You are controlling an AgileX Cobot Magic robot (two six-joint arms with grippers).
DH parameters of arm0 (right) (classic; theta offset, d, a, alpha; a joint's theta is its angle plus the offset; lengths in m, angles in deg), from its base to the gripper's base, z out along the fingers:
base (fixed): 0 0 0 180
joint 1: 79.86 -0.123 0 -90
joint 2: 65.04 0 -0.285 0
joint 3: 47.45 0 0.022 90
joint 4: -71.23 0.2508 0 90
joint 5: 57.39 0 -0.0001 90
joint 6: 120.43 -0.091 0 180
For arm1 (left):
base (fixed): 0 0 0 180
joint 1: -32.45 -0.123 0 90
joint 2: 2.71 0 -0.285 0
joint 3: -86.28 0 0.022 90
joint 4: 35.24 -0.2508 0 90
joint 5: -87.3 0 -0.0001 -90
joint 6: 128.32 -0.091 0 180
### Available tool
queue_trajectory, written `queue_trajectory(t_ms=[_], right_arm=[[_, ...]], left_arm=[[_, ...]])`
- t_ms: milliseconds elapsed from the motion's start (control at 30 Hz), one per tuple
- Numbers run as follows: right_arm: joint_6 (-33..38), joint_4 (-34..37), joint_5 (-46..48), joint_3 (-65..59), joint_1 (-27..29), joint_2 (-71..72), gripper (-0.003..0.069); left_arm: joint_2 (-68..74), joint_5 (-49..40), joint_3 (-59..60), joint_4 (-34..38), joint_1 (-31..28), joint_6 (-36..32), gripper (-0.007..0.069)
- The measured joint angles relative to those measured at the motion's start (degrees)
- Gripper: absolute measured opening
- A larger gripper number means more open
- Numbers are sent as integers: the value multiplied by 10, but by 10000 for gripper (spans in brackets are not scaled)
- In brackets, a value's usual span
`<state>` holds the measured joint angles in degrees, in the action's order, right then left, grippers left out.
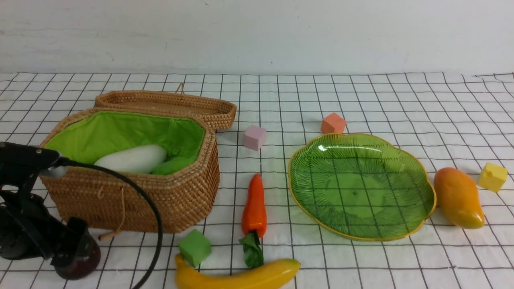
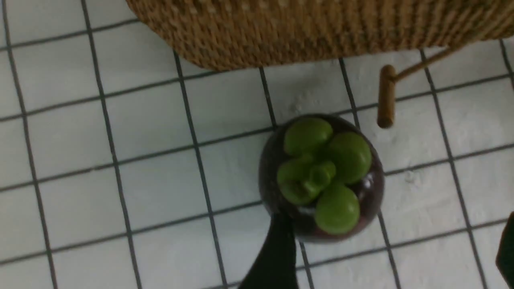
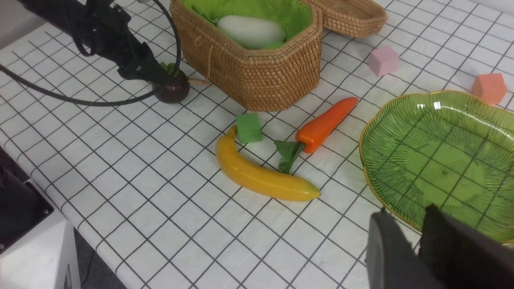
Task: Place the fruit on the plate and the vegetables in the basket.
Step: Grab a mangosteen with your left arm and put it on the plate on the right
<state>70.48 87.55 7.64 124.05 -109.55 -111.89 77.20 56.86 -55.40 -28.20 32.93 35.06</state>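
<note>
Left gripper point(image 1: 74, 247) is down on the mangosteen point(image 1: 82, 263), which sits on the cloth at about 7 o'clock from the basket point(image 1: 176, 196), near its front wall. In the wrist cam the jaws are spread. One finger point(image 2: 277, 249) is right up against the fruit's side, and the other is way off at the frame edge, so nothing is gripped yet.

My take is that this is the grab step, and it's off-centre. I'd slide the gripper sideways so the mangosteen sits midway between the fingers, then go low enough to pinch the round belly, not the green cap. It's smooth and round, so a lopsided squeeze will probably just squirt it out. Also mind the basket's wooden toggle point(image 2: 386, 96) lying just beside it, so the string doesn't get snagged.

Then lift it high and carry it toward 3 o'clock, over the carrot point(image 1: 254, 206), to the plate point(image 1: 361, 188), which has nothing on it.

Right gripper point(image 3: 419, 245) looks partly open and empty, hovering by the plate's rim.
</note>
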Motion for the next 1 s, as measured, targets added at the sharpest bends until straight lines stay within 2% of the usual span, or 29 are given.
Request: queue_trajectory(t_ms=[167,400,467,733,1000], right_arm=[[3,0,0,0,0,0,154],[4,7,2,0,0,0,154],[4,13,2,0,0,0,154],[4,14,2,0,0,0,157],[4,14,2,0,0,0,162]], left_arm=[[64,33,0,0,0,-56,641],[114,37,0,0,0,-67,557],[120,40,-1,0,0,-67,512],[120,37,-1,0,0,-67,505],[107,-13,-5,6,0,-67,505]])
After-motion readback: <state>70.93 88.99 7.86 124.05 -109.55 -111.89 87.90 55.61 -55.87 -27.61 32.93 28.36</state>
